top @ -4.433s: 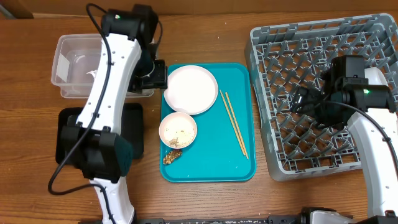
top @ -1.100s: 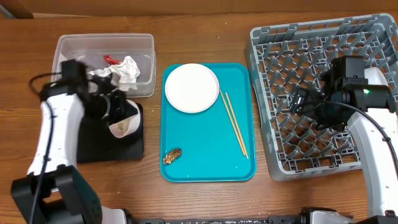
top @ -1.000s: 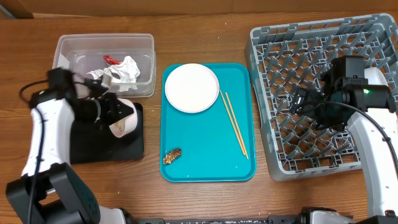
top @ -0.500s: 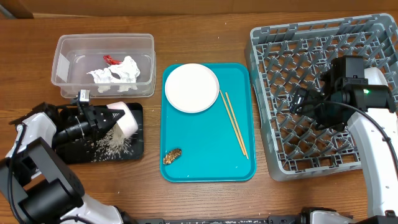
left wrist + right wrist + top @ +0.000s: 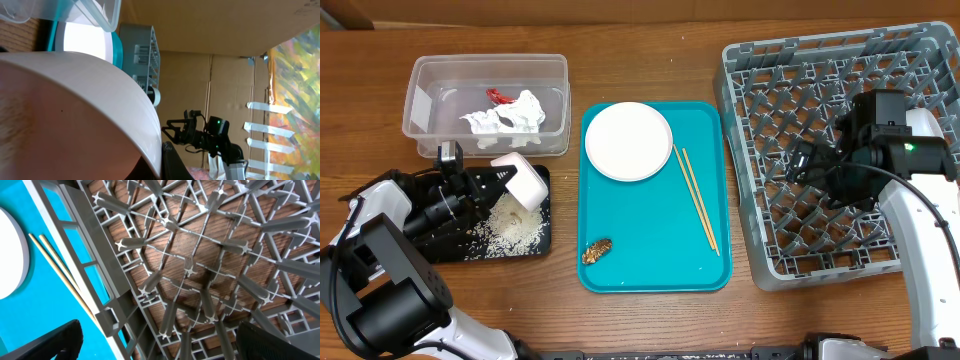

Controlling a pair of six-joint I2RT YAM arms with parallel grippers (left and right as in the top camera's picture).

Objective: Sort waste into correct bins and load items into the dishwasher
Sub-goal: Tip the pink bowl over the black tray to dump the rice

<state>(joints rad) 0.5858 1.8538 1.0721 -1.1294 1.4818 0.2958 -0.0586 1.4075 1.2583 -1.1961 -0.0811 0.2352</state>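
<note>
My left gripper [image 5: 498, 184] is shut on the rim of a small white bowl [image 5: 522, 179], tipped on its side over the black tray [image 5: 460, 250]. Loose rice grains [image 5: 510, 227] lie spilled on that tray. The bowl [image 5: 75, 110] fills the lower left of the left wrist view. The clear tub [image 5: 420, 110] holds the crumpled napkin [image 5: 510, 115] and red wrapper [image 5: 498, 97]. On the teal tray [image 5: 650, 250] lie the white plate [image 5: 628, 141], chopsticks [image 5: 696, 198] and a brown food lump [image 5: 597, 251]. My right gripper [image 5: 159, 340] hangs open over the grey dish rack [image 5: 770, 250].
The dish rack's upright pegs [image 5: 200, 270] fill most of the right wrist view, with the teal tray's edge [image 5: 45, 295] at its left. Bare wooden table [image 5: 650, 320] runs along the front.
The left arm has moved sideways and tipped the bowl further over the black tray, and the rice has spread across it. The right arm has not moved.
</note>
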